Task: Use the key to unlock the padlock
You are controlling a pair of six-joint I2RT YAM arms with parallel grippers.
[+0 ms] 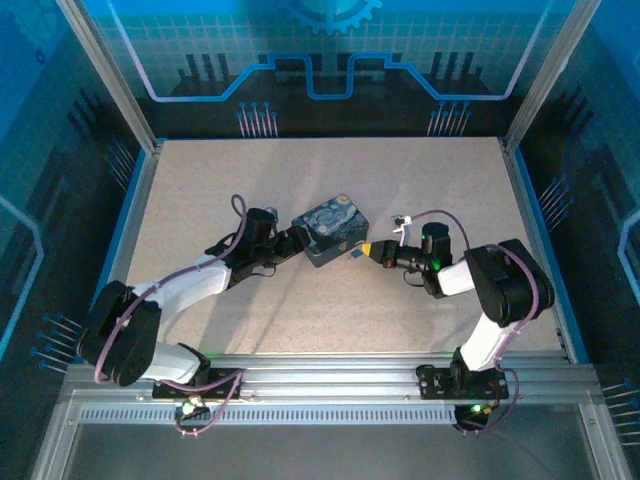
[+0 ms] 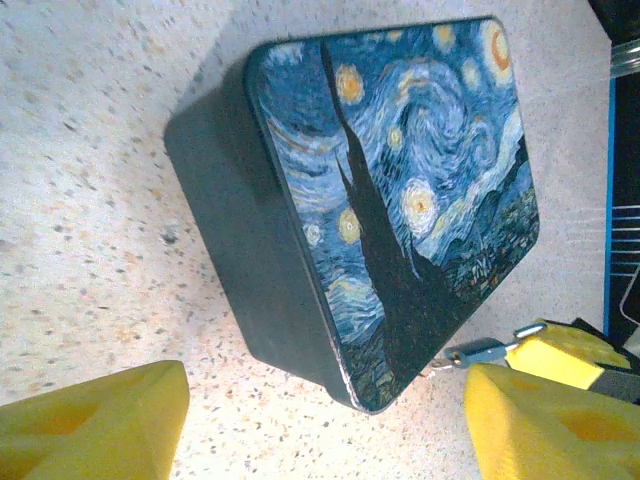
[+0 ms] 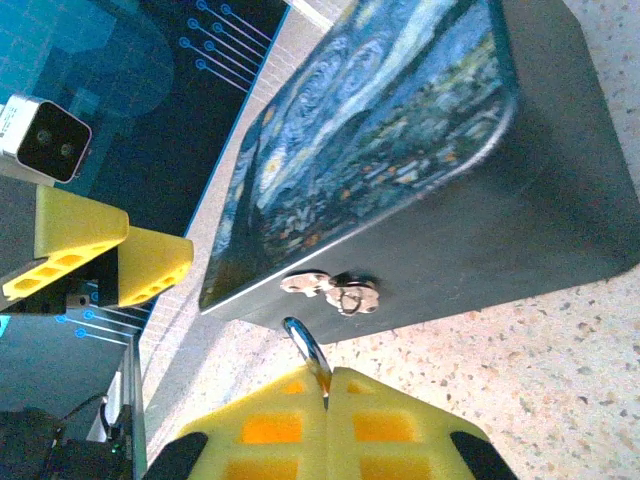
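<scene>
The right tool (image 3: 328,392) has its yellow pads pressed together on the padlock (image 3: 308,346). The silvery shackle curves out at 12 o'clock toward the latch (image 3: 336,292) on the dark side wall of the tin (image 3: 480,200). The left wrist view adds the padlock's small bluish-grey body, at 5 o'clock by the tin's lower corner. The left tool (image 1: 292,240) stands wide, pads well apart, at the tin's 9 o'clock on the speckled counter (image 1: 420,170).
</scene>
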